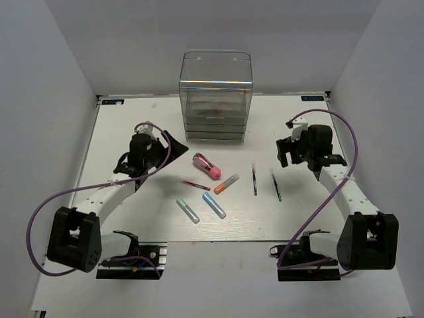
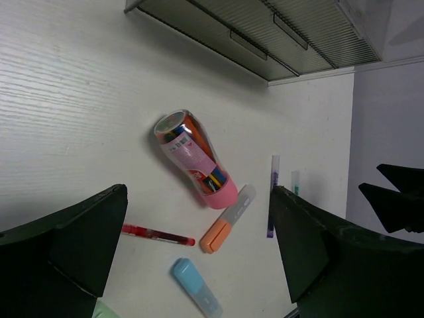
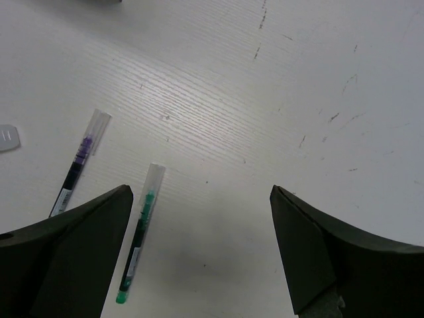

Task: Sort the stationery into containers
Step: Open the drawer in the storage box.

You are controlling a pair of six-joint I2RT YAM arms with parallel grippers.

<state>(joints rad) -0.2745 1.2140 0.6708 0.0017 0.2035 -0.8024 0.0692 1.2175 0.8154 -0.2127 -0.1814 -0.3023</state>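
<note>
pink plastic drew me first: the pink-capped tube of coloured pencils lay on its side on the table [image 1: 252, 222], right below my left gripper [image 2: 199, 193], whose fingers were spread wide with nothing between them. my right gripper [image 3: 199, 192] was spread and bare too, hovering just beside the purple-tipped dark pen [image 3: 79, 169] and the green-tipped dark pen [image 3: 139, 238]. i judged the pink one light but rounded and glossy, likely to roll, so i'd close across its waist, square to its length. the orange marker [image 2: 227, 228], light-blue marker [image 2: 195, 295] and thin red pen [image 2: 158, 234] lay near it. they looked stiff, light and low to the wood, best pinched mid-barrel. the clear cabinet [image 1: 216, 96] stood at the far side, its drawers apparently shut.
</note>
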